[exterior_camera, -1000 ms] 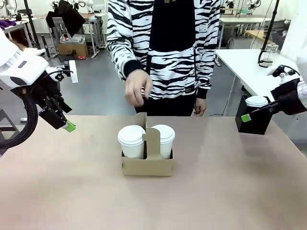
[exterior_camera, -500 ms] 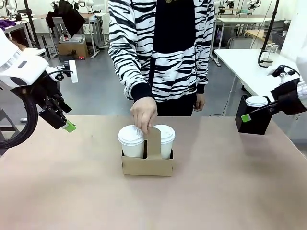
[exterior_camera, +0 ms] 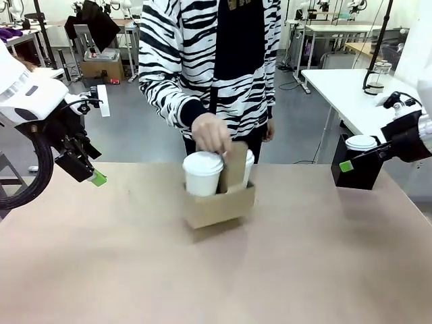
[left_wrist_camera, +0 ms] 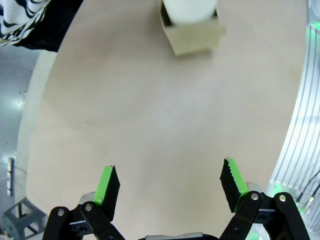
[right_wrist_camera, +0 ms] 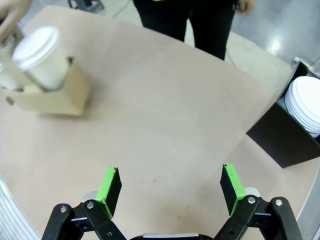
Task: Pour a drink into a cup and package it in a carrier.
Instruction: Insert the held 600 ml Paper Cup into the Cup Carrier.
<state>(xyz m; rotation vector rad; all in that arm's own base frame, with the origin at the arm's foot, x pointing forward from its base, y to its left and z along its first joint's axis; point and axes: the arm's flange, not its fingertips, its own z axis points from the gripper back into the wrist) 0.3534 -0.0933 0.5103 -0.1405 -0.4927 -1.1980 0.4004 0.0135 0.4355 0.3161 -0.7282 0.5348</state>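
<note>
Person's hand [exterior_camera: 210, 133] gripping carrier [exterior_camera: 219, 202] handle, carrier tilted, lidded cup [exterior_camera: 202, 173] inside, wrist views show both jaws open

robotics lab — white worktables [exterior_camera: 351, 88] on a grey floor [exterior_camera: 135, 128], cartons [exterior_camera: 102, 67] behind, more rigs beyond

Grey glossy floor [exterior_camera: 135, 128] seen beyond tan table [exterior_camera: 101, 270]. White tables [exterior_camera: 344, 84] placed at right and far back. Brown carton [exterior_camera: 102, 67] set on floor far left, beside dark chair [exterior_camera: 84, 37]. Bright overhead light reflected off floor.
</note>
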